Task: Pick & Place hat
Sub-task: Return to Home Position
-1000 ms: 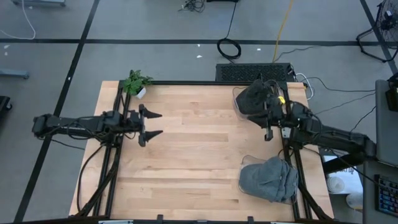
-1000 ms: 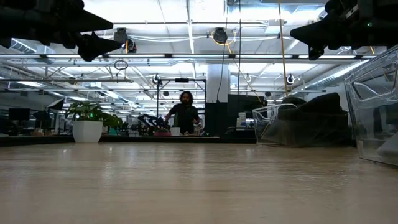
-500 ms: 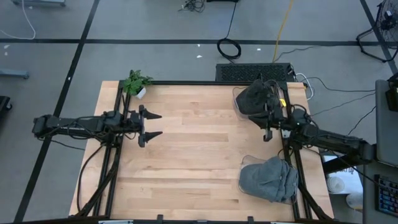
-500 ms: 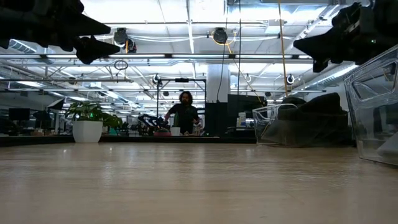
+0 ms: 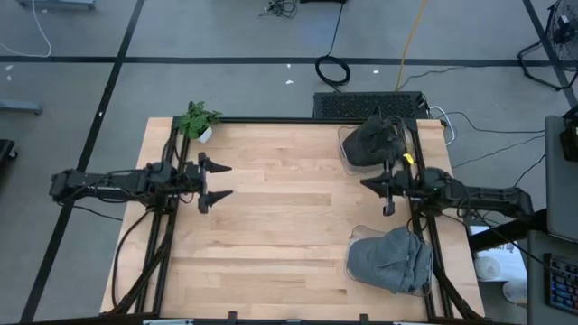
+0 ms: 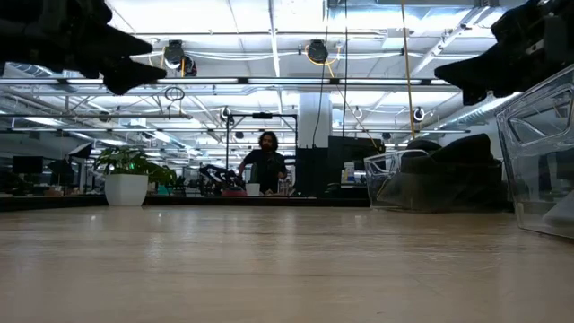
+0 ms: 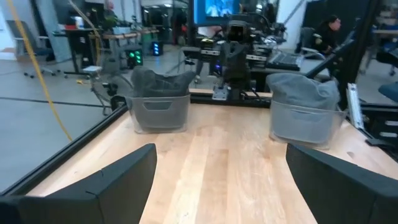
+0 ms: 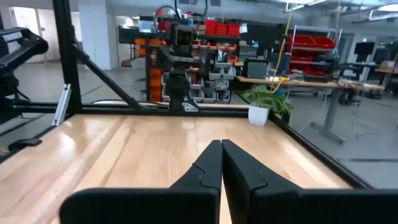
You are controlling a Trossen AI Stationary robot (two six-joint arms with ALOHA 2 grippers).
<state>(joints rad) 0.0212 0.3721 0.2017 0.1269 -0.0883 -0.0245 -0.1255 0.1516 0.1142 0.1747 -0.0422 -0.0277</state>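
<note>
A dark hat (image 5: 368, 140) lies heaped in a clear bin (image 5: 345, 155) at the table's far right; the left wrist view shows this hat (image 7: 158, 81) too. A grey hat (image 5: 397, 257) fills a second clear bin (image 5: 352, 264) at the near right. My right gripper (image 5: 368, 184) hangs shut in the air between the two bins, pointing toward the table's left; the right wrist view shows its fingers (image 8: 221, 146) closed together. My left gripper (image 5: 219, 181) hovers open over the left side, facing the bins (image 7: 217, 168). Neither gripper touches a hat.
A small potted plant (image 5: 197, 120) stands at the table's far left corner. A black frame rail (image 5: 271, 120) runs along the table edges. Bare wood (image 5: 289, 217) lies between the two arms. A person (image 6: 266, 161) stands in the room beyond the table.
My right arm has come down a little, and its gripper now sits between the two bins, still shut. My left gripper has drawn back slightly toward the left edge. The hats have not moved.
</note>
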